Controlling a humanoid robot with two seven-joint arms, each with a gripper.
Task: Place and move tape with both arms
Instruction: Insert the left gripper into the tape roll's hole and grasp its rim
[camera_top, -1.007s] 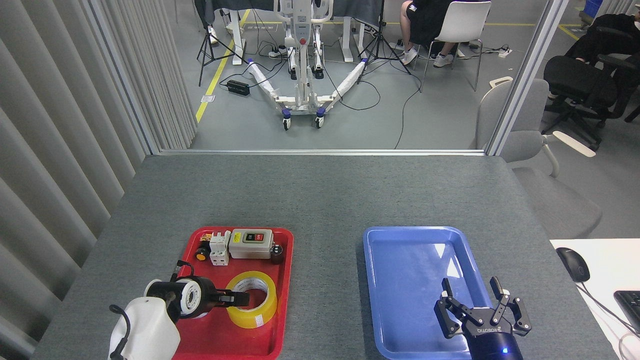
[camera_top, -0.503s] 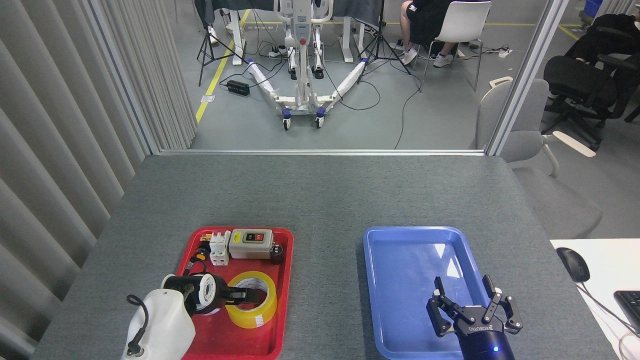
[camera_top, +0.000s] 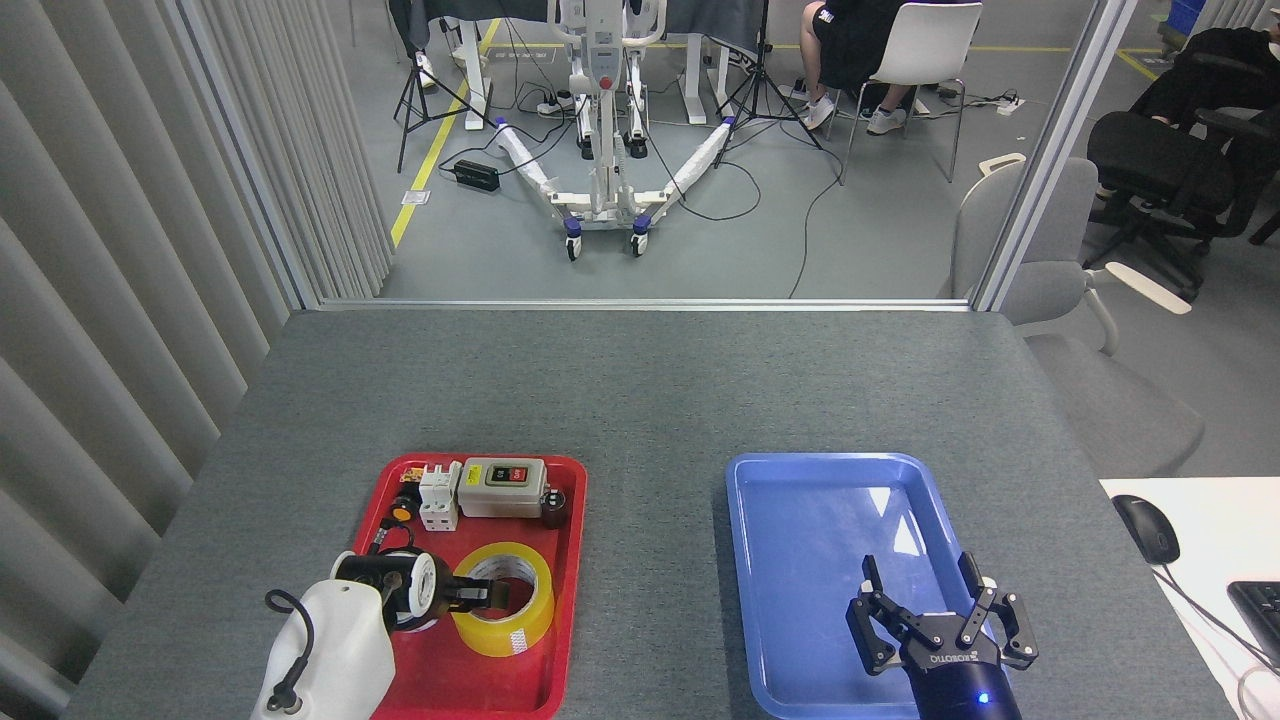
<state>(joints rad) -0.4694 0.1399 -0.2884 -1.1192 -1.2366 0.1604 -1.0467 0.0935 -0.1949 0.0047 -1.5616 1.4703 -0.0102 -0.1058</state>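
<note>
Left arm in low from the near-left corner of the bench, white wrist housing leading, and the left gripper (camera_top: 478, 597) is reaching sideways at the tape (camera_top: 505, 598). Black fingers (camera_top: 468, 598) sit at the roll's left wall, one tip poking over the rim toward the white core — touching or just beside it, but whether they are pinching the wall or still parted cannot be made out from here. The tape itself lies flat, hole up, in the near half of the red tray (camera_top: 570, 560), close to that tray's right rim.

Over on the right, the right gripper (camera_top: 935, 610) hovers above the near end of the blue tray (camera_top: 760, 560), fingers pointing up and away, spread wide with nothing between them, blue light glowing on the wrist.

Crowding the far end of the red tray: a grey switch box (camera_top: 502, 487) with red and dark buttons, a white terminal block (camera_top: 438, 497) to its left, a small yellow-capped button (camera_top: 402, 512) by the tray's left rim, and a dark cylinder (camera_top: 553, 507) by the right rim. All sit beyond the roll, apart from it. Bare grey bench (camera_top: 640, 400) between the two trays. At the bench's near-right edge, a white desk (camera_top: 1215, 520) with a black mouse (camera_top: 1146, 528) on it.
</note>
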